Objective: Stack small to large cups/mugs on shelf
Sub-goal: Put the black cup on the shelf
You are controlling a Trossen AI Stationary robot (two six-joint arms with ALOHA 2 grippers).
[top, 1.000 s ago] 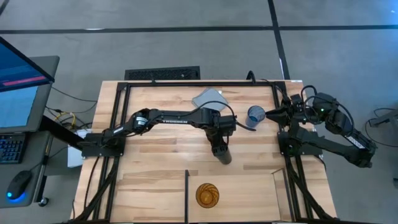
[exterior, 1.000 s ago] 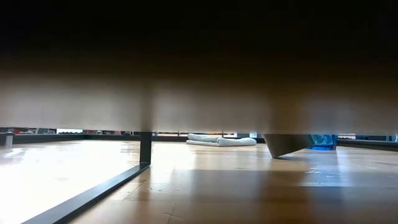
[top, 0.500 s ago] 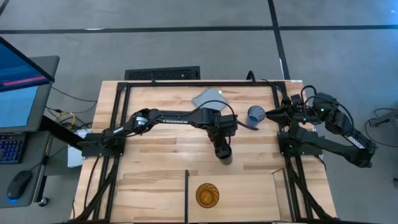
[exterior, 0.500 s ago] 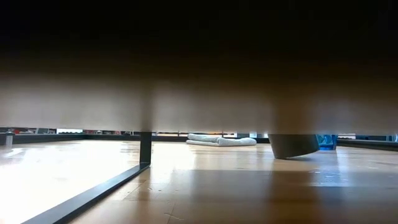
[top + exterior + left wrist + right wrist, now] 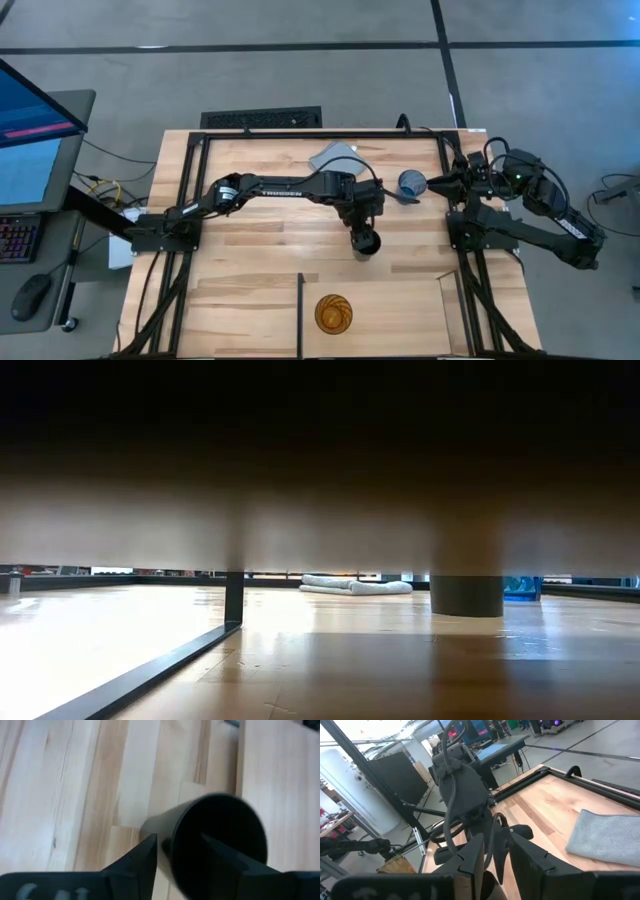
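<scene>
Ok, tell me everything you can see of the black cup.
The black cup is a plain, matte, dark round cup with no handle visible. It stands upright on the wooden table, mouth up, near the middle, short of the amber tumbler. The low view shows its base flat on the wood. The left gripper is letting go of its rim, one of its fingers inside the mouth and the other outside the wall.

Black cup point(image 5: 366, 243) was stood upright mid-counter, rim released. Blue cup point(image 5: 411, 184) lay toward the far right. Amber tumbler point(image 5: 333, 313) sat upright on the shelf point(image 5: 400, 310).
</scene>
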